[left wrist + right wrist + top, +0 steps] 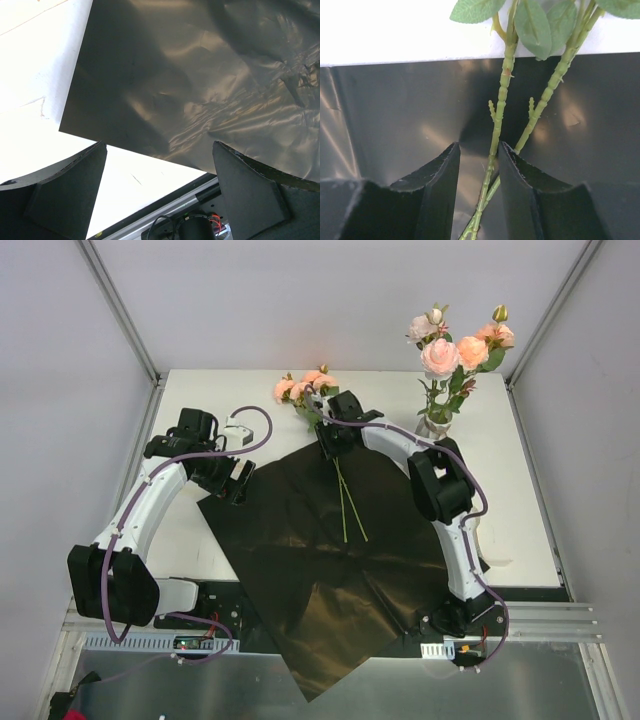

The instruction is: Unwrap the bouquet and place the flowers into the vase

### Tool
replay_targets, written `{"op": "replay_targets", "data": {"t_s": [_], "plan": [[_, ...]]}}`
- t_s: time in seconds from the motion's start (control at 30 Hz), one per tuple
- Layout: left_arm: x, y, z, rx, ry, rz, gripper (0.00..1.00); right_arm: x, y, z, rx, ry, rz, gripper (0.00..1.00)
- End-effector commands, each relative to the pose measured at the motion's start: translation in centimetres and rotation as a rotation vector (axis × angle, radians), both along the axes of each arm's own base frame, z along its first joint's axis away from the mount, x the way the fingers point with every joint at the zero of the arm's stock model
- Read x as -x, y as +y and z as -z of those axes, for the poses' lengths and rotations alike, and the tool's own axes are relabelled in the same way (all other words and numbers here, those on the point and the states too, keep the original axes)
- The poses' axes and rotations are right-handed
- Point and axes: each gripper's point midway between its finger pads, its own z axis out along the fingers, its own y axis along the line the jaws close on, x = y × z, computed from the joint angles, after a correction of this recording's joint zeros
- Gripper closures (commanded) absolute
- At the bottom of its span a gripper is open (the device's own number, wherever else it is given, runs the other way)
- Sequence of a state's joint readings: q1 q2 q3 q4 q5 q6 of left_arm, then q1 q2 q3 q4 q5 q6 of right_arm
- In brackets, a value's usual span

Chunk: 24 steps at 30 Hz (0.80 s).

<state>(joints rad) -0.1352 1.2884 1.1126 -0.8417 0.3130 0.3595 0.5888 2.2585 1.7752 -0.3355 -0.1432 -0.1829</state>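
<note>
On the white desk (520, 500) the black paper sheet (300, 570) lies spread flat. The left fingers (70, 195) stand wide and empty over its left corner. The right fingers (440, 190) sit narrow astride the stems (502, 100) of two loose flowers (305, 388) lying across the sheet's far edge; whether they pinch, I cannot tell. More roses (455, 350) stand in the vase (435, 425), far right.

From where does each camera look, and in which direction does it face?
Top: above and behind the arms, looking down on the table, black paper, stems and vase; both arms show.
Left wrist: on the left arm, looking down at the paper's edge; its open fingers show.
Right wrist: on the right arm, low over the stems; its fingers flank them.
Shared: top and right wrist both see the two stems.
</note>
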Motion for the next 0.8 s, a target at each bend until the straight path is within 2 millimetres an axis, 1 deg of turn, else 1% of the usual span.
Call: {"op": "replay_targets", "data": {"t_s": [0.0,0.03,0.1,0.17,0.2,0.23,0.3,0.33,0.4,0.43,0.5,0.53,0.6,0.63,0.7,0.73,0.77], "plan": [[0.0,0.3,0.2,0.002,-0.007,0.005,0.14,0.2,0.5,-0.4,-0.005,0.036,0.013,0.61],[0.0,0.3,0.2,0.002,-0.007,0.003,0.14,0.3,0.4,0.1,0.002,0.046,0.014,0.62],[0.0,0.3,0.2,0.004,-0.006,0.002,0.13,0.7,0.5,0.2,0.007,0.055,0.011,0.62],[0.0,0.2,0.1,0.006,-0.011,0.005,0.14,1.1,0.5,0.4,0.014,0.056,0.006,0.64],[0.0,0.2,0.1,0.006,-0.012,0.003,0.13,1.0,0.5,0.3,0.016,0.046,0.008,0.67],[0.1,0.2,0.1,0.006,-0.01,0.003,0.14,1.2,0.5,0.3,0.02,0.045,0.007,0.72],[0.1,0.2,0.1,0.008,-0.011,0.003,0.14,1.2,0.7,0.1,0.028,0.032,0.004,0.79],[0.0,0.2,0.0,0.009,-0.013,0.001,0.14,1.2,0.9,-0.5,0.025,0.019,0.003,0.89],[0.1,0.2,-0.1,0.01,-0.016,0.0,0.14,1.1,1.1,-1.2,0.027,-0.013,0.009,0.99],[0.0,0.2,-0.2,0.01,-0.022,0.001,0.14,1.0,1.3,-2.5,0.015,-0.04,0.01,0.99],[0.1,0.2,-0.4,0.011,-0.027,-0.003,0.14,0.8,1.6,-4.1,-0.005,-0.078,0.016,0.99],[0.1,0.2,-0.5,0.009,-0.029,-0.005,0.14,0.6,1.8,-6.3,-0.042,-0.11,0.027,0.99],[0.1,0.2,-0.7,0.011,-0.04,-0.007,0.14,0.6,2.3,-8.9,-0.102,-0.156,0.022,0.99],[0.1,0.2,-0.8,0.012,-0.043,-0.007,0.14,0.7,2.4,-11.8,-0.149,-0.198,0.022,0.99],[0.2,0.2,-1.0,0.014,-0.05,-0.008,0.14,1.0,2.8,-15.0,-0.216,-0.251,0.007,0.99],[0.2,0.2,-1.1,0.017,-0.053,-0.012,0.14,1.3,2.6,-18.3,-0.26,-0.3,0.006,0.99],[0.3,0.1,-1.1,0.019,-0.055,-0.009,0.13,1.5,2.6,-20.0,-0.29,-0.324,0.006,0.99]]}}
